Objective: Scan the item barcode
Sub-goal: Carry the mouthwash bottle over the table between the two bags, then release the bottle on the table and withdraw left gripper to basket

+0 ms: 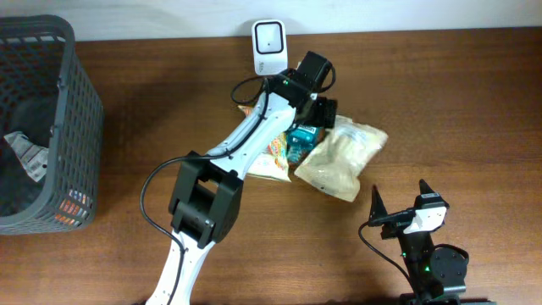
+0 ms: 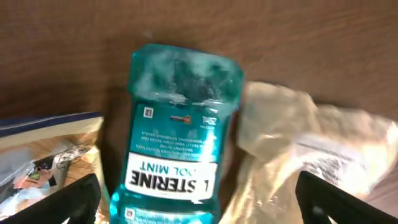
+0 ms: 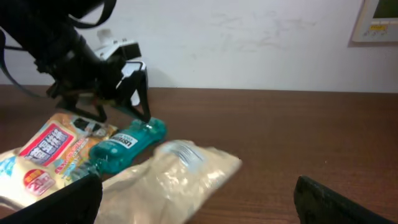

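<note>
A teal Listerine mouthwash bottle [image 1: 301,141] lies flat on the wooden table between a printed snack bag [image 1: 273,158] and a beige pouch [image 1: 341,158]. The white barcode scanner [image 1: 268,45] stands against the back wall just behind them. My left gripper [image 1: 322,114] hovers over the bottle [image 2: 177,137] and is open, its fingers [image 2: 81,199] wide on either side and gripping nothing. From the right wrist view the bottle [image 3: 124,146] rests on the table below the left gripper [image 3: 127,93]. My right gripper [image 1: 402,199] stands open at the front right, holding nothing.
A dark mesh basket [image 1: 51,127] with some items inside stands at the left edge. The pouch [image 3: 168,174] lies closest to my right gripper [image 3: 198,199]. Bare wood stretches to the right of the pouch and in front of the items.
</note>
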Motion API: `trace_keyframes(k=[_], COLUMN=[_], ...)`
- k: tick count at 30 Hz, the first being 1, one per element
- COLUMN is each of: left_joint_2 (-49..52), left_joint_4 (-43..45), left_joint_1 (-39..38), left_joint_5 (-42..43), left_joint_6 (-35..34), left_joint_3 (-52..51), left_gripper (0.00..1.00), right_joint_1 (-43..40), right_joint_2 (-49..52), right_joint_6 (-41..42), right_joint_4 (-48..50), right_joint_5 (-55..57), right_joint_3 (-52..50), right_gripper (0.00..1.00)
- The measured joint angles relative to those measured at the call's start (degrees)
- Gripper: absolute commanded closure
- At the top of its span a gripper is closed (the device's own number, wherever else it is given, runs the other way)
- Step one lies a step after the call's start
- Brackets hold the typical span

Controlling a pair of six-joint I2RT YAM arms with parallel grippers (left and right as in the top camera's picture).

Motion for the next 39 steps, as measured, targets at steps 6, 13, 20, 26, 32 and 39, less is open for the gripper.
trace_keyframes(k=[6, 13, 20, 26, 32, 39], left_joint_2=[-2.58, -13.09, -24.76, -27.93, -34.21, -35.91], left_joint_4=[-0.39, -1.66, -11.08, -19.19, -18.49, -16.65], left_joint_1=[0.17, 1.4, 1.97, 14.86, 33.38, 49.88], left_joint_5=[-0.72, -2.86, -14.93, -22.38, -24.39, -25.18], left_joint_6=[0.92, 2.32, 8.96, 8.41, 3.56, 1.25], left_joint_3=[0.28, 0.35, 1.4, 1.42, 1.44, 1.44], left_gripper=[0.01, 0.01, 0.01, 0.01, 0.01, 0.01], right_joint_1=[0.0, 0.0, 0.0, 0.0, 0.0, 0.0], right_joint_2=[0.0, 0.0, 0.0, 0.0, 0.0, 0.0], right_joint_6=[-0.02, -0.07, -0.04, -0.04, -0.04, 0.0], right_joint_4=[0.0, 0.0, 0.0, 0.0, 0.0, 0.0], right_joint_5=[0.0, 0.0, 0.0, 0.02, 0.0, 0.0], right_joint_3=[0.0, 0.0, 0.0, 0.0, 0.0, 0.0], right_gripper=[0.02, 0.02, 0.02, 0.02, 0.02, 0.02])
